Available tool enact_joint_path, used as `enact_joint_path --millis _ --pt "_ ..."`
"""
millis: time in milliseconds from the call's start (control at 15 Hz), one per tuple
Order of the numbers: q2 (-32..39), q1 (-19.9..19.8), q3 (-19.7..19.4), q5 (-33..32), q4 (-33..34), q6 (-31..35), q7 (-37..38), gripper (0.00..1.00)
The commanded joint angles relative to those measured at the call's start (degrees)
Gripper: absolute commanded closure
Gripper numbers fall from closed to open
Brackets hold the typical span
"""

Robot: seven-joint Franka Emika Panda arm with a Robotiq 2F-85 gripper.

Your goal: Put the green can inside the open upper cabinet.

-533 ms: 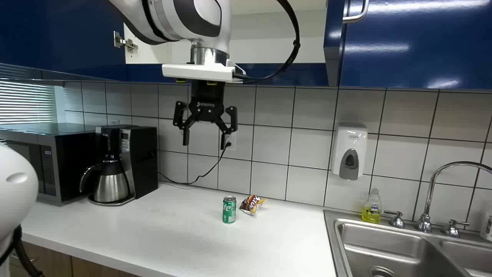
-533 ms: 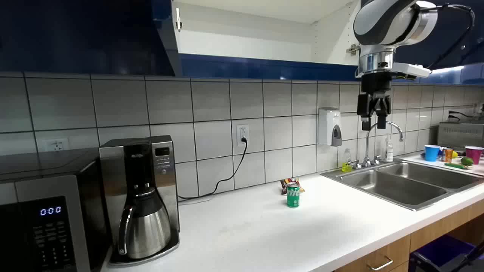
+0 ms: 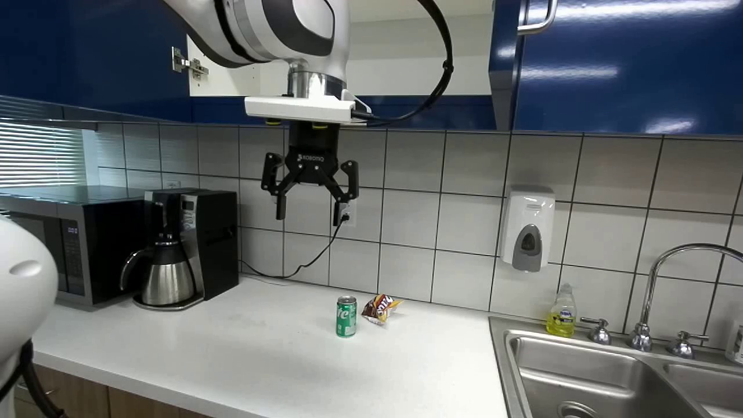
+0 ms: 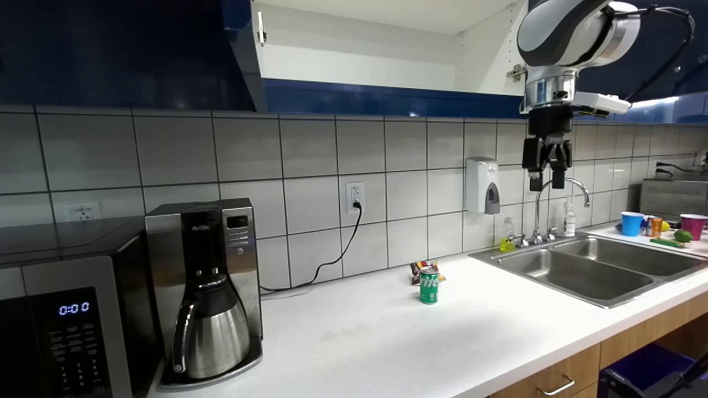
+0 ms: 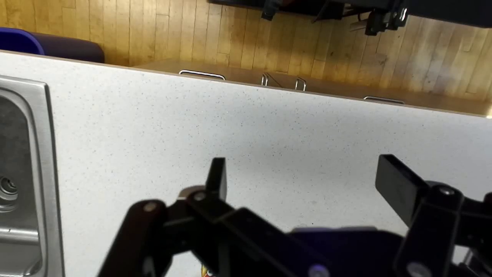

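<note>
Nothing visibly moved since the earlier frame. Green can [image 4: 428,292] upright on counter [image 4: 354,342], just beside snack bag [image 3: 379,308]; silver top, white lettering hard to read, possibly "rite". Gripper [image 3: 309,217] well above counter, jaws spread wide, holding nothing.

Grey-white rectangular-tiled wall [image 3: 467,223], pale slatted window blind [image 3: 40,154] at nine o'clock in an exterior view, yellow-brown plank floor [image 5: 238,42] at twelve in wrist view
</note>
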Motion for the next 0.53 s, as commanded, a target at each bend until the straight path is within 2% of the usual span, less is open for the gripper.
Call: enact_joint_path --millis 0,467 --pt "0.14 -0.85 0.75 0.44 0.08 -0.06 -0.38 0.0" --pt "2.14 -1.04 0.49 0.0 -0.03 2.06 -0.11 0.0"
